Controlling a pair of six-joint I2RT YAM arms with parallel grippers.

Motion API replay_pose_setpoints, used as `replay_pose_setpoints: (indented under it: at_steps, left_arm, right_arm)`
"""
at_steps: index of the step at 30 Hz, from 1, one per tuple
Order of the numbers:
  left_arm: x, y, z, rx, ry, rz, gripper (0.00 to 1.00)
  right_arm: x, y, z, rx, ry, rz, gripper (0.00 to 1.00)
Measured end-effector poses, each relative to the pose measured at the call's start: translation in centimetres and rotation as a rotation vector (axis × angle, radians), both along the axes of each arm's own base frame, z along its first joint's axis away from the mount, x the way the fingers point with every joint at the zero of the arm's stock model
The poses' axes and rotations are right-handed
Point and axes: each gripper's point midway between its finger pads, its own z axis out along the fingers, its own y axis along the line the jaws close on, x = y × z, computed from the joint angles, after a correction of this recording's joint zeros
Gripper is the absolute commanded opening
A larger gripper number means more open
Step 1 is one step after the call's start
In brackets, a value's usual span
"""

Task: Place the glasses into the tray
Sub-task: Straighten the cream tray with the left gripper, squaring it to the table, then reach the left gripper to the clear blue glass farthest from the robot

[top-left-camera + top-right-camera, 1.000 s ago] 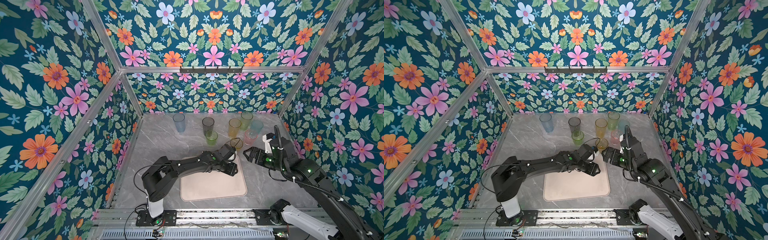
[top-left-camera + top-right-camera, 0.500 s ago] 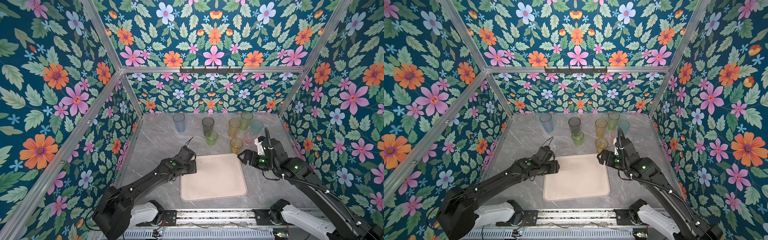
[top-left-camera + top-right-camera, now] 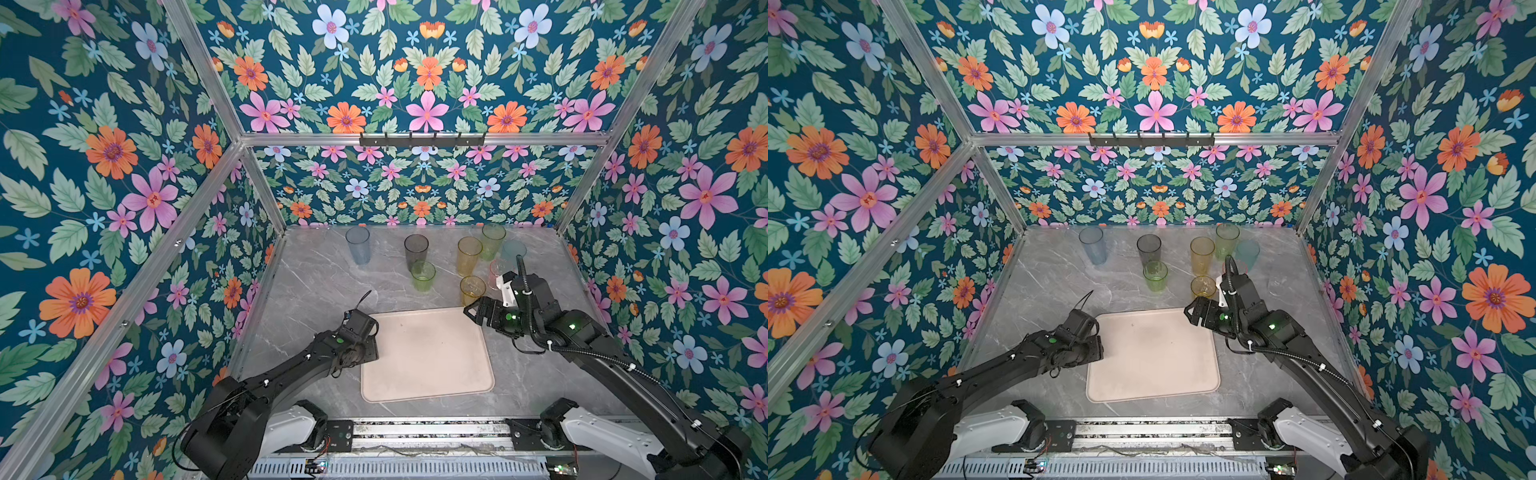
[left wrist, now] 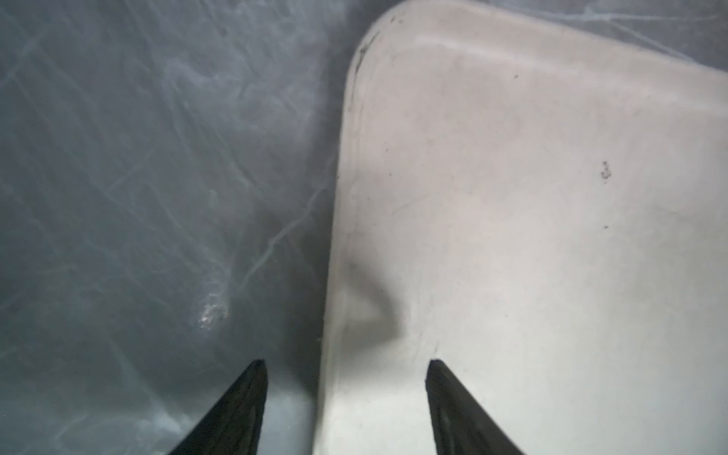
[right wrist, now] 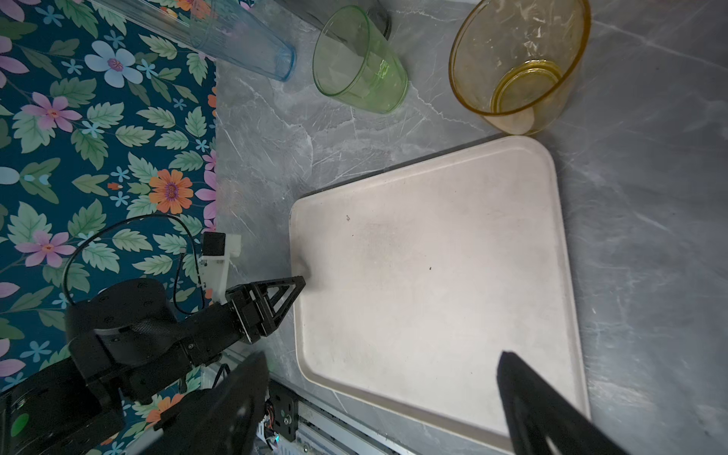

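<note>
The beige-pink tray [image 3: 428, 353] [image 3: 1152, 353] lies empty near the front of the table. The glasses stand behind it: a tall blue one [image 3: 358, 245], a smoke grey one [image 3: 416, 251], a short green one [image 3: 423, 276] [image 5: 358, 67], a tall amber one [image 3: 469, 255], a yellow-green one [image 3: 493, 241], a teal one [image 3: 513, 251] and a short amber one [image 3: 472, 289] [image 5: 516, 71]. A pink one [image 3: 495, 272] is partly hidden by my right arm. My left gripper [image 4: 344, 366] is open, low at the tray's left rim [image 4: 338, 236]. My right gripper [image 3: 471, 313] [image 5: 382, 358] is open and empty above the tray's far right corner, just in front of the short amber glass.
Floral walls close in the grey marble table [image 3: 316, 282] on three sides. A metal rail [image 3: 415, 432] with both arm bases runs along the front edge. The left arm [image 5: 130, 338] lies along the tray's left side.
My left arm has drawn back from beside the short amber glass to the tray's left edge. My right gripper has moved a little left, toward the tray's far right corner.
</note>
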Motion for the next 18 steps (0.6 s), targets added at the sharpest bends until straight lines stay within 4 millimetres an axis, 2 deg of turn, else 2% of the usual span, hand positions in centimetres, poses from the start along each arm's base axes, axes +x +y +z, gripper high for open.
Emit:
replay_pose_setpoints:
  at_steps: [8,18]
  left_arm:
    - [0.3,-1.5,0.1,-0.078,-0.015,-0.026,0.64]
    - [1.2,-3.6,-0.1,-0.155,-0.016,-0.059,0.63]
  right_arm:
    - [0.4,0.6,-1.0,-0.008,0.034,0.011,0.92]
    - [0.6,0.8,-0.7,0.002,0.023,0.016,0.92]
